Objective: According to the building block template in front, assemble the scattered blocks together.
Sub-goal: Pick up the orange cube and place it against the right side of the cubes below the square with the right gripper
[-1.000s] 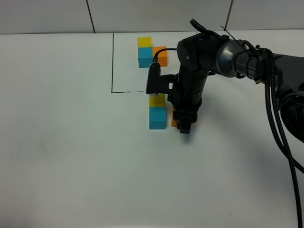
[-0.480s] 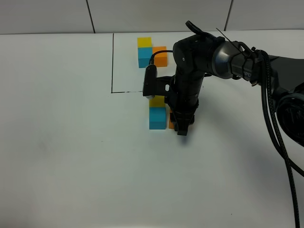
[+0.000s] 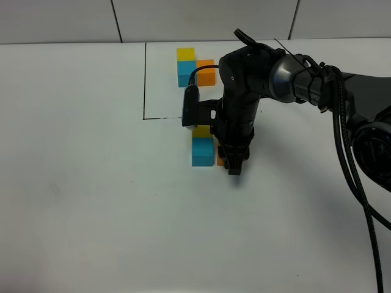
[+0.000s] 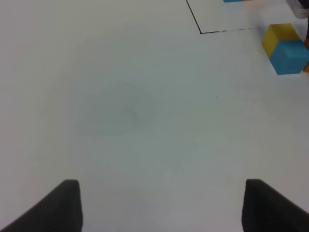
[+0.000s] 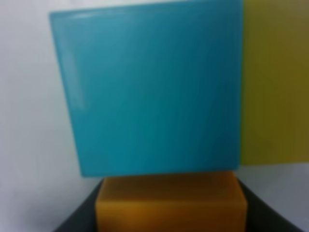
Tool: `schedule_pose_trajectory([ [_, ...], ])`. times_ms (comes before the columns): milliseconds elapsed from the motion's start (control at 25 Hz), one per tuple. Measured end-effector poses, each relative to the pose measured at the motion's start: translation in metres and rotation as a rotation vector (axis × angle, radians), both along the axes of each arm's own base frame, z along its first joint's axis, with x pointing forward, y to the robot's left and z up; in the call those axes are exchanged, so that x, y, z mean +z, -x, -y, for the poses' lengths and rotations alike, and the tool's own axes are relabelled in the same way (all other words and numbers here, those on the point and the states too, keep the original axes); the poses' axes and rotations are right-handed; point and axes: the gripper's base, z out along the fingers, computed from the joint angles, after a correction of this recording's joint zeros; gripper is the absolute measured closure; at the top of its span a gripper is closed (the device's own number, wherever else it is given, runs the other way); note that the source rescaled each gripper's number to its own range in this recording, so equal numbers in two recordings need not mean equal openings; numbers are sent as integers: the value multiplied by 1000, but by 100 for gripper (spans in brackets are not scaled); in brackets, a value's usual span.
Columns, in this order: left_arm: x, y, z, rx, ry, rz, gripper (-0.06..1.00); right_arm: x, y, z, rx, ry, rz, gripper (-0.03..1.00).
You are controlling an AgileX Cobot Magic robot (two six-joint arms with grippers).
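The building block template (image 3: 194,66) is a yellow, blue and orange cluster inside a thin black outline at the back. In front of it, the loose yellow cube (image 3: 200,130) touches the light blue cube (image 3: 202,152). My right gripper (image 3: 234,162) is shut on the orange cube (image 3: 220,161) and holds it just off the blue cube's right side. In the right wrist view, the orange cube (image 5: 169,200) sits between the fingers, close to the blue cube (image 5: 154,92), with the yellow cube (image 5: 275,82) beside it. My left gripper (image 4: 161,208) is open and empty over bare table.
The black outline's corner (image 4: 201,32) and the yellow cube (image 4: 281,36) and blue cube (image 4: 289,56) show far off in the left wrist view. The right arm (image 3: 287,67) reaches in from the right, over the template's right side. The table (image 3: 91,201) is white.
My right gripper has moved a little to the left with the orange cube, narrowing the gap to the blue cube. The other cubes have not moved.
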Motion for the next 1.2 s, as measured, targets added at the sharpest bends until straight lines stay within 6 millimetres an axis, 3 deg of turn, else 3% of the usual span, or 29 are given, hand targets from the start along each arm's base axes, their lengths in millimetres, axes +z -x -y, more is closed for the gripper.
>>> schedule_pose_trajectory([
  [1200, 0, 0, 0, 0, 0, 0, 46, -2, 2, -9, 27, -2, 26, 94],
])
